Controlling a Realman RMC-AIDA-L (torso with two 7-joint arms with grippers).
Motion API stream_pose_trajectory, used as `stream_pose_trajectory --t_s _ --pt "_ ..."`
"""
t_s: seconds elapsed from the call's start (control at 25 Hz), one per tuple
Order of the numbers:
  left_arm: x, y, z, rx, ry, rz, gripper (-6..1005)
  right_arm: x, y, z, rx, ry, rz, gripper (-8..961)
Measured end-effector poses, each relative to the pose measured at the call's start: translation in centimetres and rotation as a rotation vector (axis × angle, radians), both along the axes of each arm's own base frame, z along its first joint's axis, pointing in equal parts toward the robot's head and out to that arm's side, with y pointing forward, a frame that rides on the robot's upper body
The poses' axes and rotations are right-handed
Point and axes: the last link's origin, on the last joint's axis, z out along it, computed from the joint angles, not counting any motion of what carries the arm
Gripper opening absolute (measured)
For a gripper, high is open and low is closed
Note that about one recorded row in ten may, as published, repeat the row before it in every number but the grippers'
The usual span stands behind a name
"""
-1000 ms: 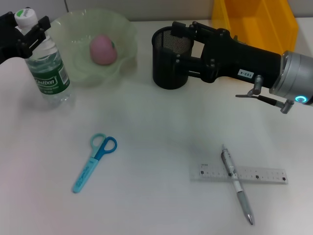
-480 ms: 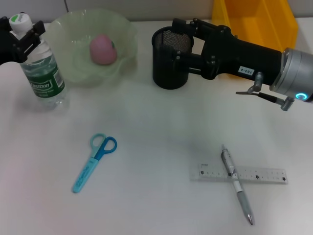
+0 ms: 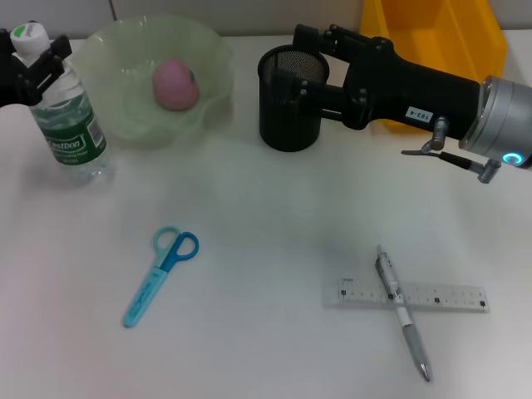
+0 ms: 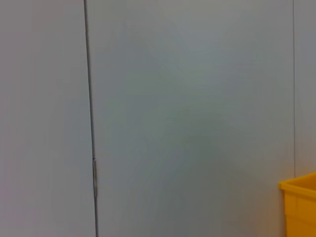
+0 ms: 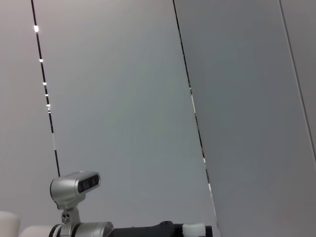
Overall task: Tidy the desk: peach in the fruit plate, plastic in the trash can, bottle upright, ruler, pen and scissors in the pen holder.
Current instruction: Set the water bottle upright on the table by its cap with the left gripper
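Observation:
At the far left the clear bottle with a green label stands upright, and my left gripper is shut around its neck under the white cap. The pink peach lies in the pale green fruit plate. My right gripper is open, its fingers spread beside and over the right side of the black mesh pen holder. Blue scissors lie flat at front left. The pen lies across the clear ruler at front right. Plastic is in view.
A yellow bin stands at the back right behind my right arm, and its corner shows in the left wrist view against a grey wall. The right wrist view shows a wall and my left arm with its wrist camera.
The bottle and my left gripper have moved left. My right gripper has shifted a little back while the pen holder stayed put.

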Motion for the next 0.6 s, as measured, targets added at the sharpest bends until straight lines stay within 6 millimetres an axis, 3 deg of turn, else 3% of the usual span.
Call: stream_pose_trajectory --t_s 0.6 --pt "-0.35 -0.27 -0.1 0.019 -0.017 0.008 454 0.07 -0.07 -0.07 0.0 0.0 -0.003 759"
